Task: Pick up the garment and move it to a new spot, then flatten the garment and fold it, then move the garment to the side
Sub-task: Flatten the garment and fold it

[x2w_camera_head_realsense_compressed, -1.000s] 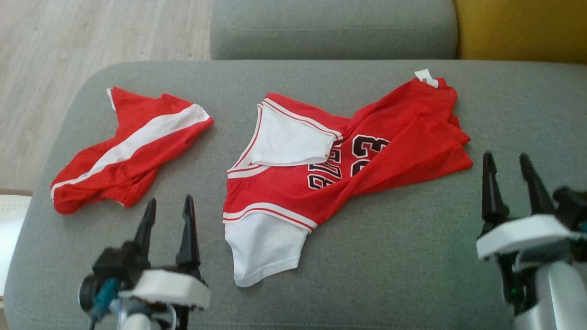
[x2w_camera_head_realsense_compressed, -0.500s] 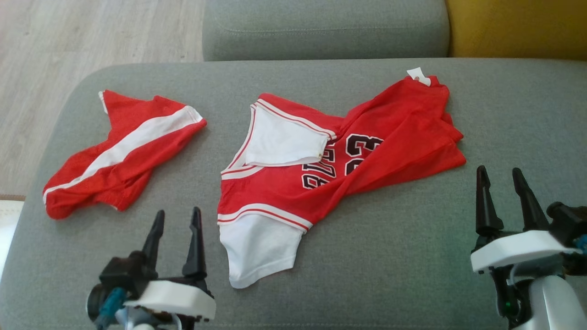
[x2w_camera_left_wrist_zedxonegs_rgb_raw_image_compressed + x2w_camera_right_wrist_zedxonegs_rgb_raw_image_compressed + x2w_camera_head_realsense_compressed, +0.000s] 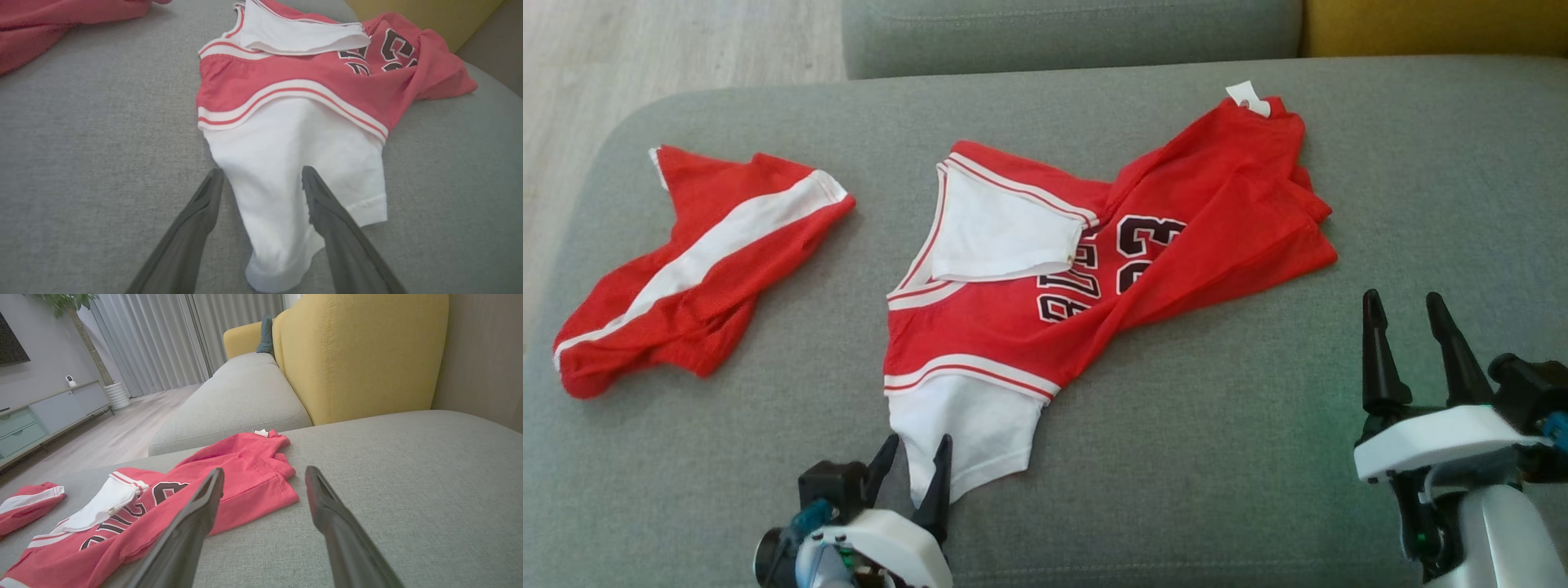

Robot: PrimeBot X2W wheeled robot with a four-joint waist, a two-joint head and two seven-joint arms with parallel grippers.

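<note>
Hovering over the white sleeve (image 3: pixel 964 420) at the 7 o'clock end of the jersey (image 3: pixel 988 335), the robot's left gripper (image 3: pixel 920 441) holds its fingers spread and empty, one on either side of the sleeve's edge, apparently lined up for the first pick. The crumpled jersey lies mid-cushion on the grey sofa (image 3: pixel 1217 457), running from 7 toward 1 o'clock with a flap folded over its lettering. The right gripper (image 3: pixel 1403 298), equally parted and empty, waits well apart at 4 o'clock, and a second red-and-white garment (image 3: pixel 686 278) rests at 9 o'clock.
</note>
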